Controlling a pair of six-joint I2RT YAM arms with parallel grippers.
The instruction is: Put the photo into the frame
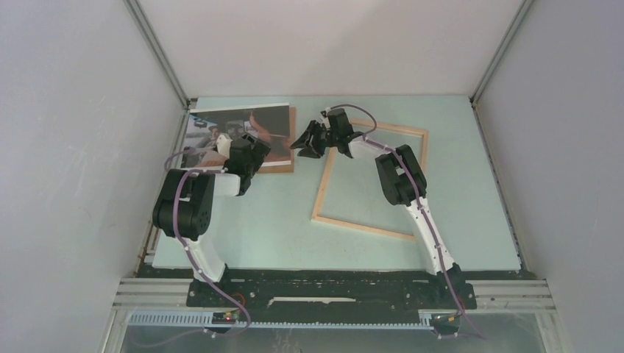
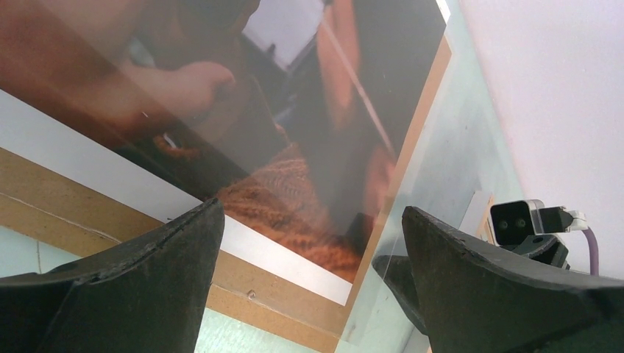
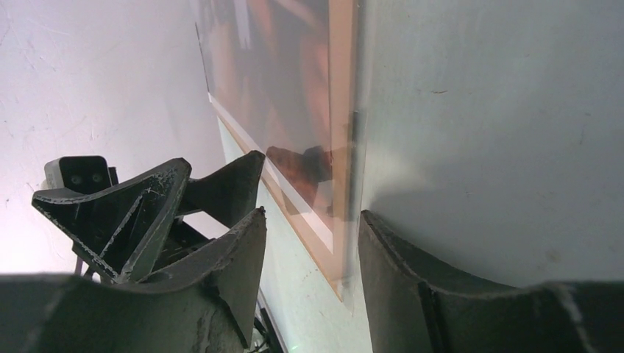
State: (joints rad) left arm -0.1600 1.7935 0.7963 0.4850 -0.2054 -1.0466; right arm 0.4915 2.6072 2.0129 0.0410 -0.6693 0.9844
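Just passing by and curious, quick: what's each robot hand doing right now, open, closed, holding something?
Left gripper: open wide above the photo, holding nothing.
Right gripper: open, the edge of a clear sheet between its fingers, not clamped.

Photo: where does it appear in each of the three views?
Top external: photo upper left, partly behind the left arm.
Left wrist: photo fills the upper left.
Right wrist: photo upper centre, seen obliquely.
Shared landmark: brown board under it.
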